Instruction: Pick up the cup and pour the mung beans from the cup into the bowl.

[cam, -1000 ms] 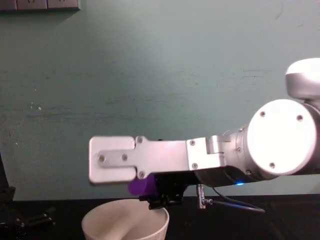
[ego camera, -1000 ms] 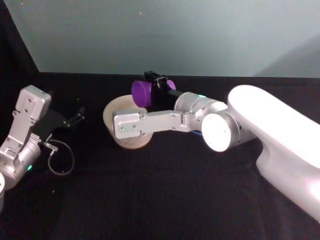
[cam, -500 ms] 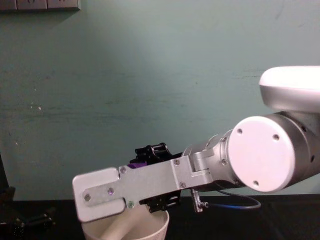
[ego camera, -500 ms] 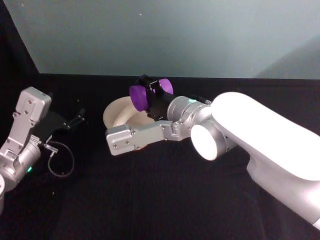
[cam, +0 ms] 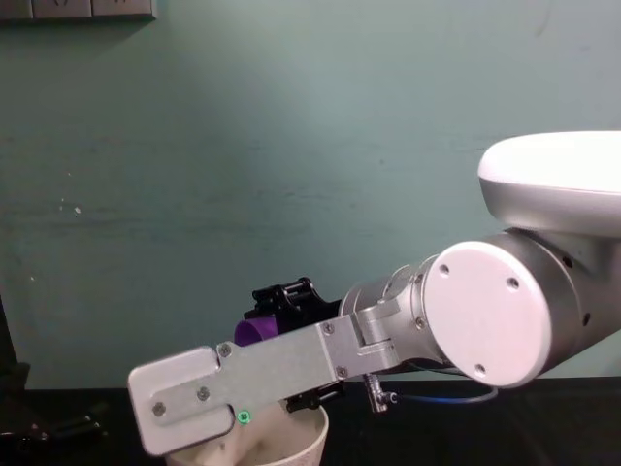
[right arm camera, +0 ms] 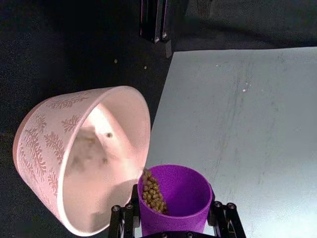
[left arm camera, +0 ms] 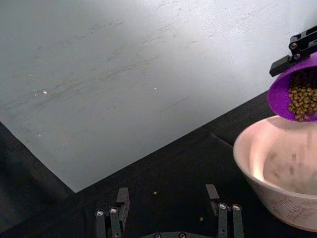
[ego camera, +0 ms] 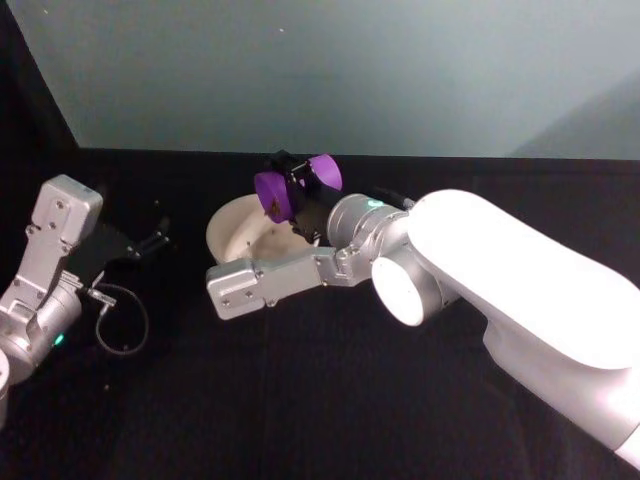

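My right gripper (ego camera: 298, 186) is shut on the purple cup (ego camera: 272, 192), which it holds tipped steeply over the far side of the cream bowl (ego camera: 215, 228). In the right wrist view the mung beans (right arm camera: 152, 193) are heaped at the cup's (right arm camera: 174, 194) lowered lip, right at the bowl's rim (right arm camera: 143, 124). Blurred dark grains show inside the bowl (left arm camera: 282, 203) below the cup (left arm camera: 283, 101). From the chest, the cup (cam: 254, 330) sits just above the bowl (cam: 306, 442), partly behind my right arm. My left gripper (ego camera: 150, 243) rests open to the bowl's left.
A loose black cable (ego camera: 120, 320) loops on the black table beside my left arm. A few stray beans (left arm camera: 154, 193) lie on the cloth near the left gripper (left arm camera: 168, 201). A teal wall (ego camera: 350, 70) stands close behind the bowl.
The right wrist has rolled further, so the cup tilts more steeply toward the bowl and beans reach its lip. The right forearm link has dropped lower. The left arm has not moved.
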You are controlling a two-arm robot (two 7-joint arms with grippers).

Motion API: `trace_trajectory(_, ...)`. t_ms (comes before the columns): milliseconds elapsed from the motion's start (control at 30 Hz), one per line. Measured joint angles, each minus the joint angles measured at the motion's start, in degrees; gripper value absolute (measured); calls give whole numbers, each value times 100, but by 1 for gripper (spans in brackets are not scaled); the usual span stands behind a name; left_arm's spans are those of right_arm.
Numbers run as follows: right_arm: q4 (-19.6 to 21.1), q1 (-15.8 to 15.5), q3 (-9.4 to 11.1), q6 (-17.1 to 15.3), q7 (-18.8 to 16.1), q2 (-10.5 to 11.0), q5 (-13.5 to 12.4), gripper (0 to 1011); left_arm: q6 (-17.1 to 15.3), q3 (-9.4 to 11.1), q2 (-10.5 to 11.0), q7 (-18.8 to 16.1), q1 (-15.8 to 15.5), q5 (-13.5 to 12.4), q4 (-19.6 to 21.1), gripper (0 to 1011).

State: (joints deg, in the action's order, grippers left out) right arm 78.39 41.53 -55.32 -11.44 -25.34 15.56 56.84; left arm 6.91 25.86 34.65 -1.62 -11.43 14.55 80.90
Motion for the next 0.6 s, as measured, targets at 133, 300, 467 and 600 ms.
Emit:
trace_trajectory(133,7,-32,40,22,-7,-15,55,731,0,0,0,0,0,0,0,1000)
trace_trajectory(300,6,-75,96,59,-16,-41,118,731,0,0,0,0,0,0,0,1000)
trace_trajectory(467,-10,-173,70,136,-237,-154,905,731,0,0,0,0,0,0,0,1000)
trace_trajectory(600,10,-191,93,138,-246,-154,918,731,0,0,0,0,0,0,0,1000)
